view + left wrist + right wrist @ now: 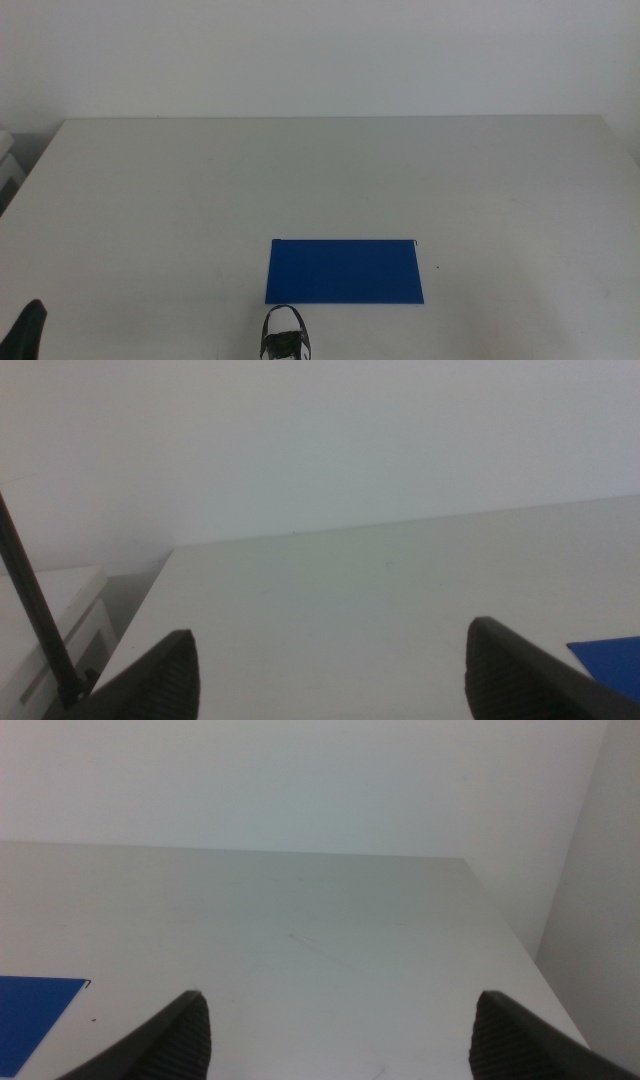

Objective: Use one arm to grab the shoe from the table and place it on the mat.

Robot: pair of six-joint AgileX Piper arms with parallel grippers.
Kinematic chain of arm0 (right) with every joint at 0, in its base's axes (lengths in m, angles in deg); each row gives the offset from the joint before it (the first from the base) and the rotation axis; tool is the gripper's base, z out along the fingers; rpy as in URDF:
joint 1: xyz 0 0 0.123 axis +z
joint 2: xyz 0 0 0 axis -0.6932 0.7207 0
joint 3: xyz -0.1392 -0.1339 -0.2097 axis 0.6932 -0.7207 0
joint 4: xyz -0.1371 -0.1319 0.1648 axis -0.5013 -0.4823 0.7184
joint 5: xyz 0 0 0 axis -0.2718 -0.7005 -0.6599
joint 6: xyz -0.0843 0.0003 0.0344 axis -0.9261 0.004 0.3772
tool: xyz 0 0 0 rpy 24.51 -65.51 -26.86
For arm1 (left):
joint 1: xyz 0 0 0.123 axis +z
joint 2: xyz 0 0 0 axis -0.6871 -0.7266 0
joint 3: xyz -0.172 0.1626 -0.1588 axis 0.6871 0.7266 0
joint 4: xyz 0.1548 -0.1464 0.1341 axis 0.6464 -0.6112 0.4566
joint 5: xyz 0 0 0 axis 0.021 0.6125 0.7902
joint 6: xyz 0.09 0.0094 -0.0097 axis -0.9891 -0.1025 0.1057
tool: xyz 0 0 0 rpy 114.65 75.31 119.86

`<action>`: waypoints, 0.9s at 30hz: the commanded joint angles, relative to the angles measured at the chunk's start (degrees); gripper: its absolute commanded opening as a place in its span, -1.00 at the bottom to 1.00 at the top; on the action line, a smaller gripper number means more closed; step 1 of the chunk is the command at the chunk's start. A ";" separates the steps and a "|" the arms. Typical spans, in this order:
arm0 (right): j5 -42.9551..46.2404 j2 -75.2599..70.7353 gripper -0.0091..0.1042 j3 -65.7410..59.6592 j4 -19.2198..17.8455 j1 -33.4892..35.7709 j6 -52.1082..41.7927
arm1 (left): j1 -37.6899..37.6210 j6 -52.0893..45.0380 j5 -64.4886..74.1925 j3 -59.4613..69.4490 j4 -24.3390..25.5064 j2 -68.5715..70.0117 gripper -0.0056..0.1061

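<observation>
- At the bottom edge of the middle view, the white-and-black shoe (pixel 285 340) sits on the table (pixel 320 180), just below the blue mat (pixel 344 271).
- Left gripper (pixel 330 665) and right gripper (pixel 340 1030) both gape wide, empty.

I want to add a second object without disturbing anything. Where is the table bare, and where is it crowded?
The table is bare behind the mat and on both sides of it. The mat itself is bare. Only the near edge is crowded: the shoe lies there just before the mat, and the left gripper, jaws open, waits at the near left corner.
</observation>
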 commanded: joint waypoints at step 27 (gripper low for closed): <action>4.55 -1.21 0.33 0.54 -0.49 -0.26 -0.72 | -20.74 8.38 8.38 -34.45 -3.71 -39.50 0.70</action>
